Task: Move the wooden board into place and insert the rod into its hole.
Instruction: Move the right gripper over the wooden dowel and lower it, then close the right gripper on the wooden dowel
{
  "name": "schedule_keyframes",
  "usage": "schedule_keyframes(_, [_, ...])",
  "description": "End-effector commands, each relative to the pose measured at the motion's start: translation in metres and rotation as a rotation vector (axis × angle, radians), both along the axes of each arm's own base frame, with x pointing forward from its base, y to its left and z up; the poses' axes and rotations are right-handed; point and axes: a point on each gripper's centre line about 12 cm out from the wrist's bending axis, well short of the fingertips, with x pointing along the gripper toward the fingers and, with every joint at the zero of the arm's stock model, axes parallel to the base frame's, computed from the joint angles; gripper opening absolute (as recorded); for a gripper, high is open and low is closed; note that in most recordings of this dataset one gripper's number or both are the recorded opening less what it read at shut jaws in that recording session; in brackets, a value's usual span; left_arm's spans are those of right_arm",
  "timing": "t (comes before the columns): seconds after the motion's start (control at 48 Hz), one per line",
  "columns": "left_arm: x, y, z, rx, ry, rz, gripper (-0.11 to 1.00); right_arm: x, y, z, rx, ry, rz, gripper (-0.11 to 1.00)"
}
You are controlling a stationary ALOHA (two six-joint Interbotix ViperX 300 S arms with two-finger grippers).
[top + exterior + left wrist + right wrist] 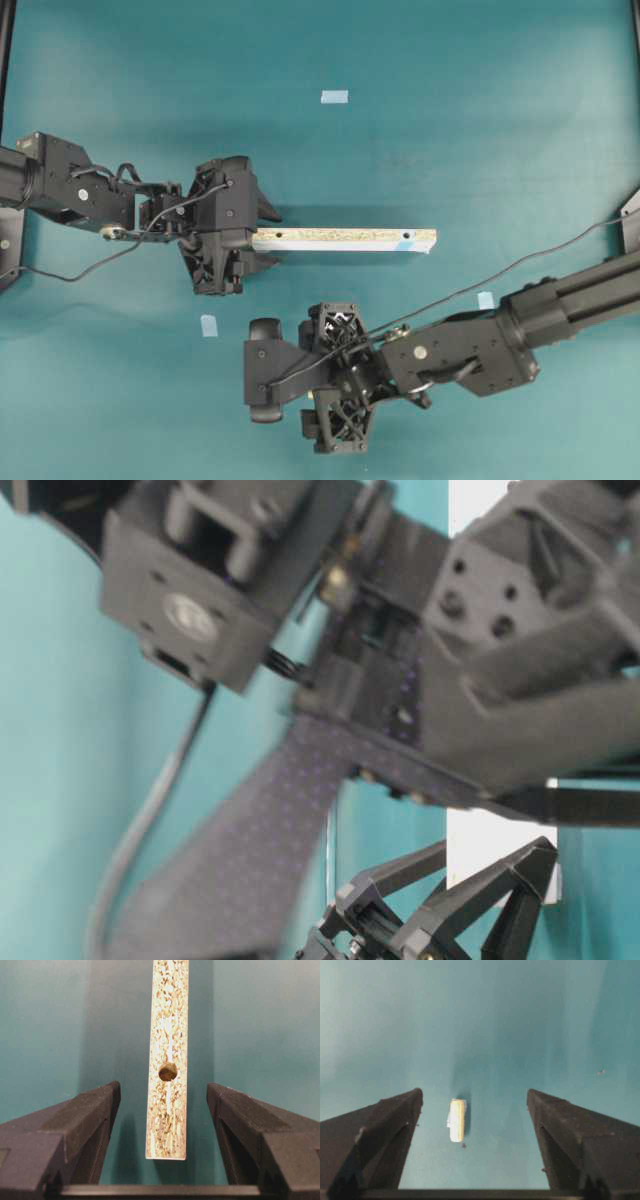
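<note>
Both my pincers are spread: left gripper (163, 1125) straddling the wooden board (168, 1060), right gripper (475, 1125) around the rod (457, 1120), touching neither.

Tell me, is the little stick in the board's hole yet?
Not yet. The rod lies on the table between the right hand's open fingers, and the wooden board's hole shows empty.

Counter (480, 60): flat teal surface filling the overhead view, matte and uniform.
Markers: three small light-blue tape squares (334, 97) stuck to it, well apart.
Light: even from above, with soft shadows.
Edges: dark posts at the upper corners.
</note>
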Motion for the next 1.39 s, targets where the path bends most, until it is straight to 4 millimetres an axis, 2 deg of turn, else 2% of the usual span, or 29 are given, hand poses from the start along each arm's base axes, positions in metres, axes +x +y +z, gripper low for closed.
schedule_keyframes(0.0, [0.008,0.001,0.011,0.001,-0.043,0.002,0.69,0.007,0.009,0.018,0.016,-0.04,0.007,0.87])
schedule_keyframes(0.208, [0.009,0.001,0.012,0.001,-0.046,0.002,0.69,0.009,0.015,0.013,0.01,-0.028,0.017,0.84])
schedule_keyframes(0.5, [0.007,0.001,0.01,0.001,-0.04,0.002,0.69,0.006,0.013,0.008,-0.01,0.018,0.013,0.82])
schedule_keyframes(0.583, [0.008,0.001,0.011,0.001,-0.043,0.002,0.69,0.006,0.014,0.007,-0.012,0.016,0.016,0.76])
schedule_keyframes(0.729, [0.008,0.001,0.011,0.001,-0.043,0.004,0.69,0.008,0.013,0.008,-0.015,-0.001,0.021,0.57])
schedule_keyframes(1.207, [0.007,0.001,0.011,0.0,-0.041,0.005,0.69,0.007,0.014,0.002,-0.02,0.015,0.021,0.54])
schedule_keyframes(1.311, [0.008,0.001,0.011,0.0,-0.044,0.003,0.69,0.006,0.016,0.002,-0.02,0.014,0.025,0.47])
schedule_keyframes(1.374, [0.008,0.001,0.011,0.0,-0.044,0.005,0.69,0.007,0.017,0.003,-0.019,0.012,0.027,0.38])
